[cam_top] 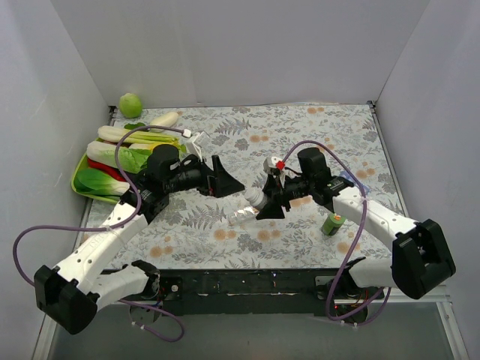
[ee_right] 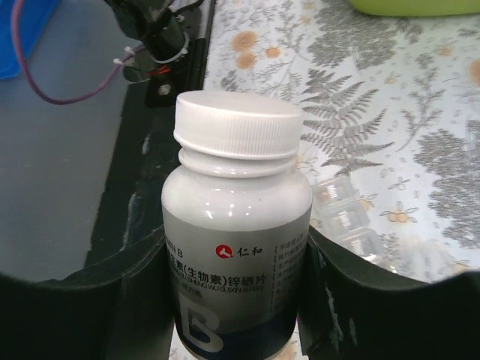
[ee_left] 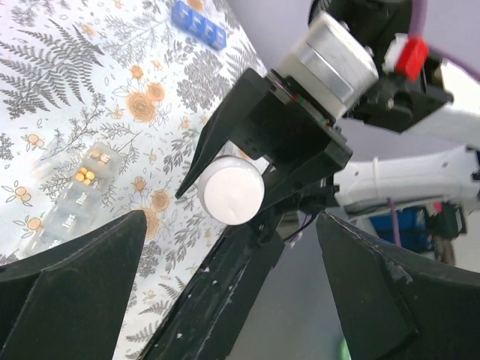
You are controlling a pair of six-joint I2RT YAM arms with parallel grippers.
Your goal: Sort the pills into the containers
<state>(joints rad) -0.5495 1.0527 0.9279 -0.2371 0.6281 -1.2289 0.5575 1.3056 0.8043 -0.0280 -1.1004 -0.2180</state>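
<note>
Bottle (ee_right: 237,210) base beyond bottom edge

On your left there's a green tray (cam_top: 77,182) piled with veggies: leafy greens (cam_top: 127,157), something red, and a pale long one. A round green thing (cam_top: 130,104) sits behind it by the wall. A small green bottle (cam_top: 332,223) sits right of centre on the floral tabletop (cam_top: 300,135), and a blue pill-box strip (ee_left: 199,22) lies flat.

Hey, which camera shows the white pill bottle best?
The right wrist view: the bottle fills the frame, cap and label readable. Left wrist shows only its cap end-on; the top view shows a small white sliver.
</note>
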